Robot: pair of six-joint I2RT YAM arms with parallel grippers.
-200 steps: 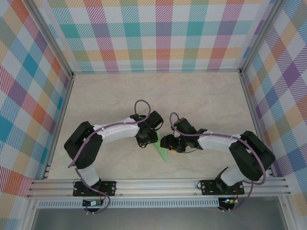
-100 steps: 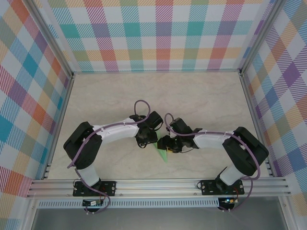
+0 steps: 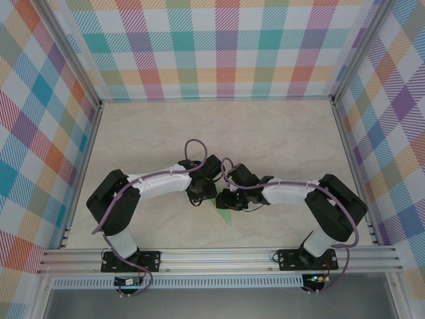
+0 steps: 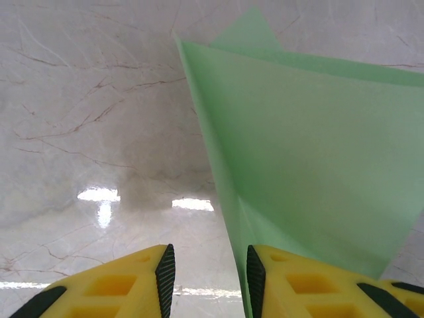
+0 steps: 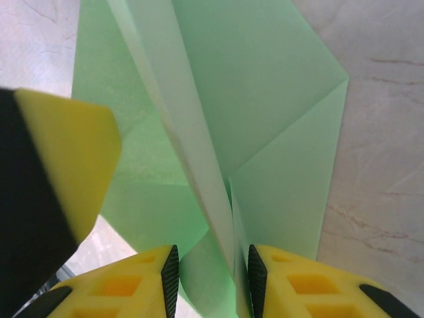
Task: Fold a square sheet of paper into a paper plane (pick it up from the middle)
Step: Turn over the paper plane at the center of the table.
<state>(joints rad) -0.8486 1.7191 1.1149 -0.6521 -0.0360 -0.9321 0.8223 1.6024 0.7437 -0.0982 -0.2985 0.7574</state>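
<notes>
Mint-green paper plane (image 3: 224,212) by worktop (image 3: 285,133) near edge; left gripper (image 4: 207,258) part-open beside it, right gripper (image 5: 212,258) part-open astride its crease.

Bright even light, glare on table (image 4: 99,195), paper plane (image 5: 265,99) slightly soft

Pale green paper plane (image 3: 224,214), narrow creased dart, centre fold raised, on marbled table (image 3: 279,133).

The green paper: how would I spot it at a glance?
Find the pale marble table, then the spot near its front edge where the left arm and right arm meet. There sits a small folded paper, pointed toward the front, the only green thing on the tabletop.
</notes>
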